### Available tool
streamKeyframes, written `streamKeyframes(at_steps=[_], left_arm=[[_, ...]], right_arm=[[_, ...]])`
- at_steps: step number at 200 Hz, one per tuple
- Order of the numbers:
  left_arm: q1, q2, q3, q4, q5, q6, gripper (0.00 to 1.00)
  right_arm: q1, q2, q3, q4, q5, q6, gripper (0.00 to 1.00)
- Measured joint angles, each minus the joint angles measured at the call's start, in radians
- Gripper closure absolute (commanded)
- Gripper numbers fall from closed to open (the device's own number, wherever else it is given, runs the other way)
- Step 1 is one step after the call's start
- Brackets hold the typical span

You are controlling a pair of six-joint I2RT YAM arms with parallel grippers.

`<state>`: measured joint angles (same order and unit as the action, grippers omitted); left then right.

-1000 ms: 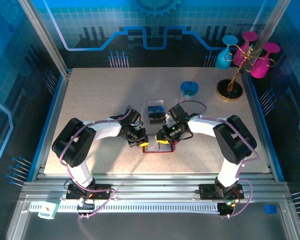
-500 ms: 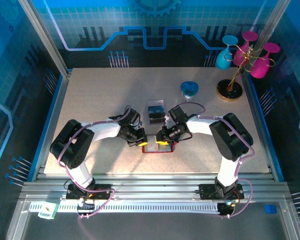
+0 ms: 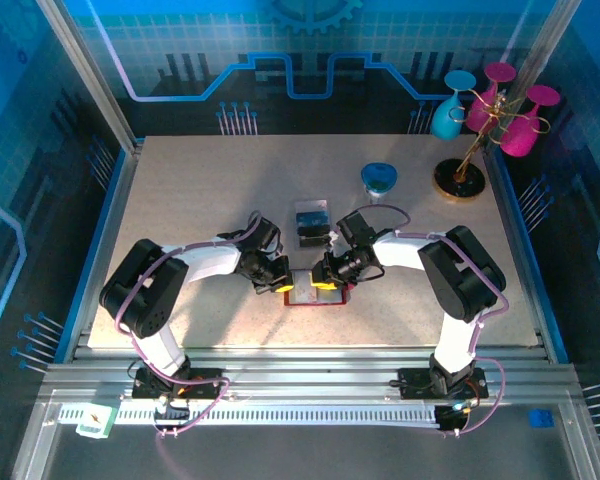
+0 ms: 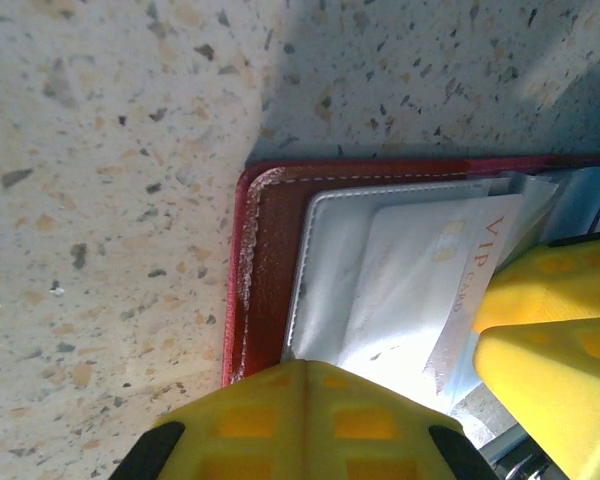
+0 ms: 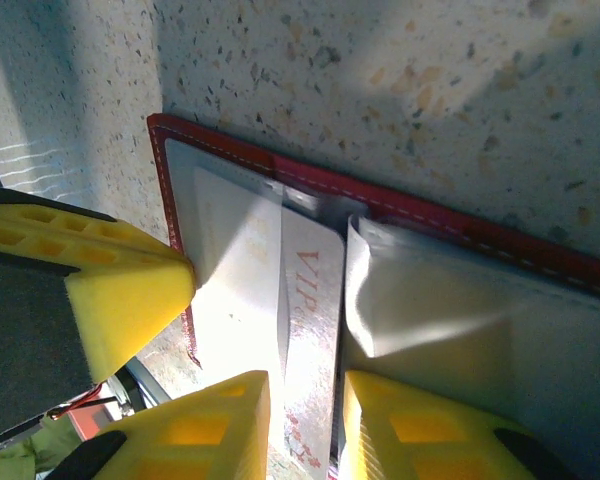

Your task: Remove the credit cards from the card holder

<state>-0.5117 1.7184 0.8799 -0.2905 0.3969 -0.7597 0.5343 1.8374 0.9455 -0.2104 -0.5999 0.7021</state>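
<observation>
Though from above the flat red card holder [image 3: 315,300] is a sliver on the table [image 3: 200,190], up close we see the right gripper [image 5: 305,425] straddling its pale plastic VIP card [image 5: 308,300], the left gripper [image 3: 283,284] clenched.

Red wallet [image 4: 265,260] open on speckled table [image 4: 110,150]. Pale VIP card [image 4: 420,280] pokes from wallet's grey pocket [image 4: 325,270]. Left gripper [image 4: 300,405], closed, at wallet's left-hand end; right gripper [image 4: 488,325] at wallet's right-hand end, touching VIP card.
</observation>
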Motion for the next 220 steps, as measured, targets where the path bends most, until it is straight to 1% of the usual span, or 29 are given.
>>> streamKeyframes(at_steps=[100,220], left_arm=[[-0.005,0.009,0.000,0.008,0.003,0.000,0.95],[-0.010,0.013,0.000,0.011,0.008,0.000,0.95]], right_arm=[[-0.010,0.000,-0.025,0.047,-0.031,0.008,0.77],[-0.019,0.000,-0.037,0.066,-0.048,0.031,0.90]])
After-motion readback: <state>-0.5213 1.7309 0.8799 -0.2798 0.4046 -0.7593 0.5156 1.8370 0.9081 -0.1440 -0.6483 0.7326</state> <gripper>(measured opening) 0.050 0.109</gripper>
